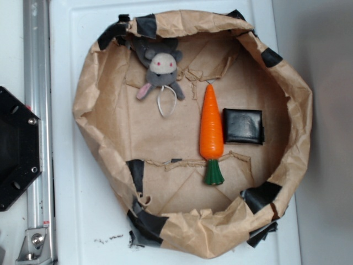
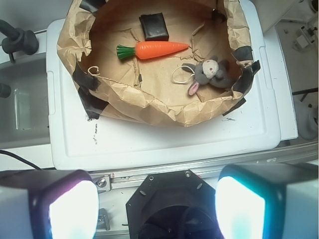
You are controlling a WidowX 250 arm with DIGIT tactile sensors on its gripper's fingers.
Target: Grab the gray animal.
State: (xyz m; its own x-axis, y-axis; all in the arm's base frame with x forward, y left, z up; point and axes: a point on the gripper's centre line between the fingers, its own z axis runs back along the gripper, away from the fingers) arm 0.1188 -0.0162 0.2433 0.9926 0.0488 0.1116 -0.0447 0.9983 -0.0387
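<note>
The gray animal [image 1: 160,70] lies inside a crumpled brown paper nest [image 1: 99,138] patched with black tape, which rests on a white table [image 1: 71,221]. In the exterior view it sits at the far left of the nest, close under the paper wall, with its pink-lined ear [image 1: 144,91] flopping toward the near left and its white string loop [image 1: 166,104] trailing onto the paper floor. The orange carrot [image 1: 211,128] lies well apart to its right, and the black pouch [image 1: 243,126] lies just beyond the carrot.

The gripper [image 2: 157,201] is nowhere near the toy yet: the wrist view looks down from high above, with the nest and animal small in the upper part of the picture. The jaws stand spread wide, their two pads [image 2: 72,209] glowing at the bottom corners, with nothing between them.

The step in hand appears to be the approach. To do it well, the arm should probably centre over the plush body, not the thin ear or string, and descend steeply so the jaws clear the raised paper wall beside it. Closing across the narrow width of the torso would likely give the firmest hold, since the soft plush will compress.
</note>
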